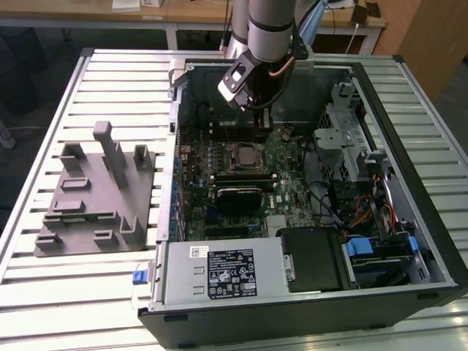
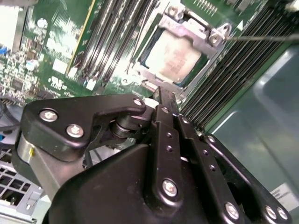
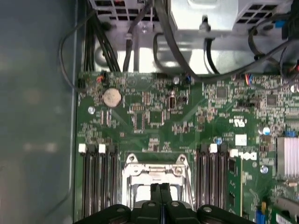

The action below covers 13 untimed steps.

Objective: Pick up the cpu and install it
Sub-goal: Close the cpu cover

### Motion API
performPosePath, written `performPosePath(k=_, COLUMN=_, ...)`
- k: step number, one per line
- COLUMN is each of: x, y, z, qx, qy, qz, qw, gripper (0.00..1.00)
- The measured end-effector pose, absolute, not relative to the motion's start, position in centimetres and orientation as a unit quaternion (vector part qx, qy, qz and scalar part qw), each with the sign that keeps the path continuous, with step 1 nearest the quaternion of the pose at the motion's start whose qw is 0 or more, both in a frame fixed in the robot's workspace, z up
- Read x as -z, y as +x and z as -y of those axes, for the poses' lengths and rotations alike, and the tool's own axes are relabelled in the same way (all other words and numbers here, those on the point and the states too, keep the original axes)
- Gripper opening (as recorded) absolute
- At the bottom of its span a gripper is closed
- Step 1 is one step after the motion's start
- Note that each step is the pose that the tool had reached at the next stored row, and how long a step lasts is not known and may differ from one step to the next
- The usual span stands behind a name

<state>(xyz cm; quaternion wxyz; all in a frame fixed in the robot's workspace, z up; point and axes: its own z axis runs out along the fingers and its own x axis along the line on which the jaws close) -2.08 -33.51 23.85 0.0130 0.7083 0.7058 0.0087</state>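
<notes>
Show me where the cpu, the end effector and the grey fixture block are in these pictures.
cpu [image 2: 176, 59]: second wrist view, middle of its silver top.
end effector [image 3: 161, 187]: first wrist view, between its closed fingertips.
grey fixture block [image 1: 73, 231]: exterior view, on its base.

We see the cpu [image 2: 175, 58] with a pale, satin metal top that reflects dully, set in a socket frame [image 2: 214, 35] of bright bare metal. The gripper [image 2: 164, 93] looks matt black, its screw heads [image 2: 169, 187] shiny. The motherboard [image 3: 154, 116] is glossy green, the fixture block [image 1: 95, 194] matt grey plastic, and the table [image 1: 73, 292] ribbed pale metal.
</notes>
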Motion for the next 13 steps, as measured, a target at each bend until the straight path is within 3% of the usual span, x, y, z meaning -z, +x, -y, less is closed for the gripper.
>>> performPosePath(k=13, x=-22.9, y=-4.4, z=33.5, qx=-0.009, qy=0.709, qz=-0.705, qw=0.013, gripper=0.11)
